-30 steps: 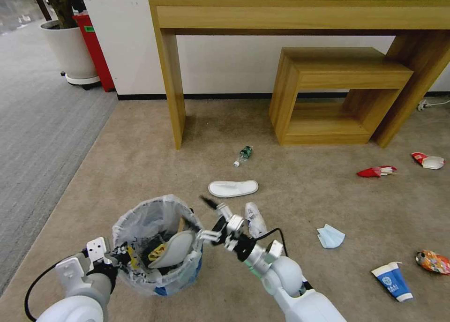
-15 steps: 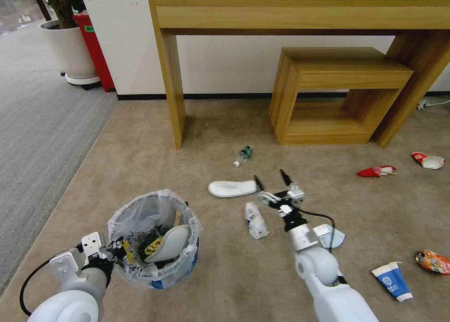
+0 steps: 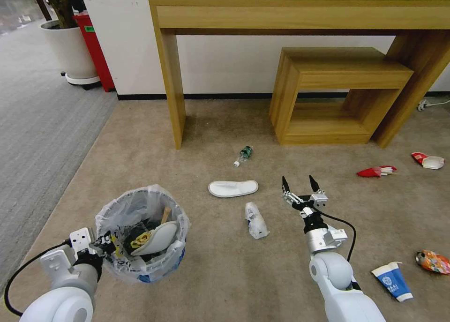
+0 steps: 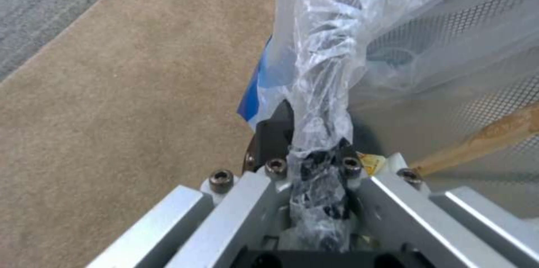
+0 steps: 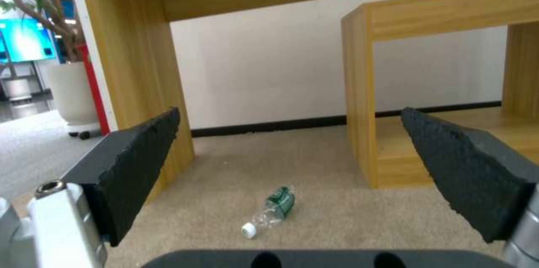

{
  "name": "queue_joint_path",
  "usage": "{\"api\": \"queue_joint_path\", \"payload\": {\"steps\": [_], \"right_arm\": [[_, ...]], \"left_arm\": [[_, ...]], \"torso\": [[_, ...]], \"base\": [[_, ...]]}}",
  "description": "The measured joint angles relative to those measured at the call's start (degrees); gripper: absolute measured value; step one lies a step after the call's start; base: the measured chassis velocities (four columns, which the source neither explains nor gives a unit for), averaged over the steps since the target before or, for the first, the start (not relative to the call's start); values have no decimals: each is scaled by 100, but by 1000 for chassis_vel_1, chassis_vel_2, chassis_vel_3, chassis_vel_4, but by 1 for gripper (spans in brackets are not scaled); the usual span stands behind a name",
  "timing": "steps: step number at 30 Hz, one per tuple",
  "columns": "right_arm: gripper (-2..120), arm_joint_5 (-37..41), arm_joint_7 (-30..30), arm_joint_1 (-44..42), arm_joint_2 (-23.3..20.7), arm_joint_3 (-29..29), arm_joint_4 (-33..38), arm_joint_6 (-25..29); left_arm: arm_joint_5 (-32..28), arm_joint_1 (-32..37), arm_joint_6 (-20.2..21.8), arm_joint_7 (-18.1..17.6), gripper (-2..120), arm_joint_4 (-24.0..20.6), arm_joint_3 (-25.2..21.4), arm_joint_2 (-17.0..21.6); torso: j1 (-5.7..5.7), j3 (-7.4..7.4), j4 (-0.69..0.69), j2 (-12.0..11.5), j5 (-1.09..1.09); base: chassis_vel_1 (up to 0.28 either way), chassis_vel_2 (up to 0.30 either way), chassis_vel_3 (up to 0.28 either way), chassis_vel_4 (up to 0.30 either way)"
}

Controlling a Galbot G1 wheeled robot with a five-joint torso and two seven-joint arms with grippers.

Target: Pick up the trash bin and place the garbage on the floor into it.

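The left claw (image 3: 105, 243) pinches the rim of the trash bin (image 3: 140, 237), its jaws pressed together on the crinkled bag liner and the wall beneath, as the left wrist view confirms (image 4: 317, 163); the bin sits low at the robot's left over the floor (image 3: 197, 275), though whether it is lifted or resting cannot be told. Inside it lie a white slipper (image 3: 157, 237), a wooden stick (image 3: 165, 214) and a yellow scrap. The right claw (image 3: 300, 187) hangs spread and empty above the carpet, aimed toward the green-label bottle (image 3: 243, 155), which lies on its side near the leg of the wooden worktop (image 3: 300, 8). A second slipper (image 3: 233, 188) and a crumpled clear plastic piece (image 3: 255, 220) lie just beside the right arm. The bottle looks light, smooth and prone to roll, so a grip across its body would likely suit; the slipper appears soft and flat, best taken at an edge; the plastic should crush readily anywhere.
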Motion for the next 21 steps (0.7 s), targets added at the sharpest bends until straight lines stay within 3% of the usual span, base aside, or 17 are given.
{"api": "queue_joint_path", "payload": {"steps": [21], "right_arm": [[100,21,-42,38,14,-28,-98,116]], "left_arm": [[350,111,-57,-112,1,-3,32,-47]], "torso": [[0,0,0,0,0]], "base": [[0,0,0,0]]}}
